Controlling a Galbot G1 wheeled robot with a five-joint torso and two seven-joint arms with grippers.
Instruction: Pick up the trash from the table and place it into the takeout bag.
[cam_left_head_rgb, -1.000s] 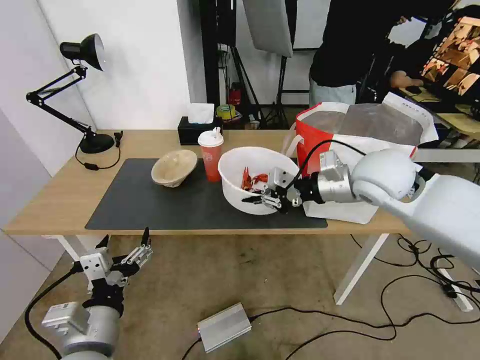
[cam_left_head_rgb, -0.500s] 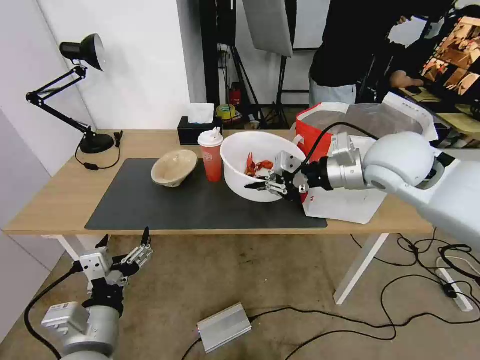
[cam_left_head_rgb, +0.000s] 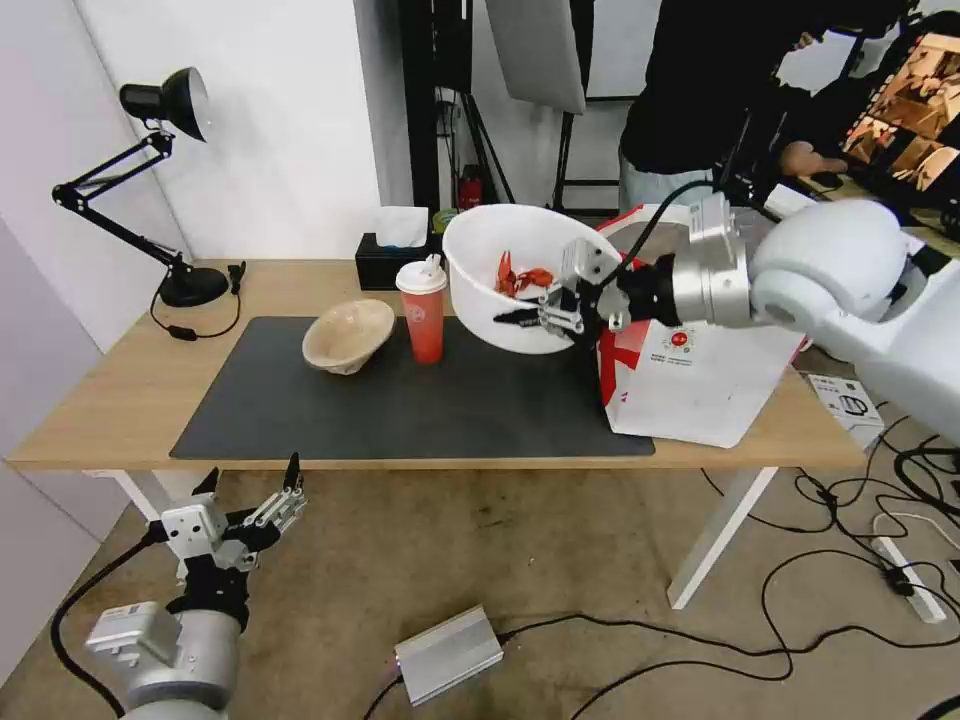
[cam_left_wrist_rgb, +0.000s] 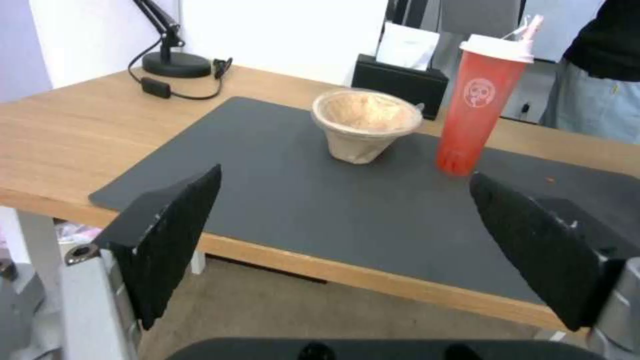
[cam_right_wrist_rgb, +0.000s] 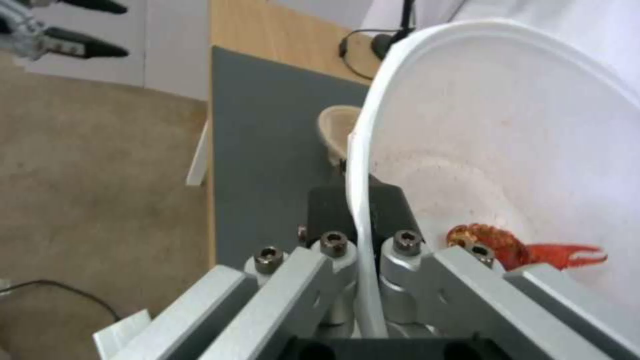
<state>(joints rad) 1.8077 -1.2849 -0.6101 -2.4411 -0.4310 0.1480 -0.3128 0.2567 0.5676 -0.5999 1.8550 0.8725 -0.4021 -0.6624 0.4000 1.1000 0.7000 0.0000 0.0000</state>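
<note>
The table (cam_left_head_rgb: 120, 400) carries the takeout bag (cam_left_head_rgb: 700, 380) at its right end. Beside the bag's near corner, the right end effector (cam_left_head_rgb: 535, 312) is clenched on the white bowl (cam_left_head_rgb: 495, 262) rim, holding it tilted above the mat, crayfish shells (cam_left_head_rgb: 520, 280) inside. The red cup (cam_left_head_rgb: 422, 310) and pulp bowl (cam_left_head_rgb: 348, 335) stand leftward. The left end effector (cam_left_head_rgb: 250, 490) hangs released below the table edge.

The mat's (cam_left_head_rgb: 400, 410) lower centre lies bare. Upper left of it, the pulp bowl (cam_left_head_rgb: 348, 335) and cup (cam_left_head_rgb: 423, 310) stand close together; the bag (cam_left_head_rgb: 700, 375) blocks the right.
</note>
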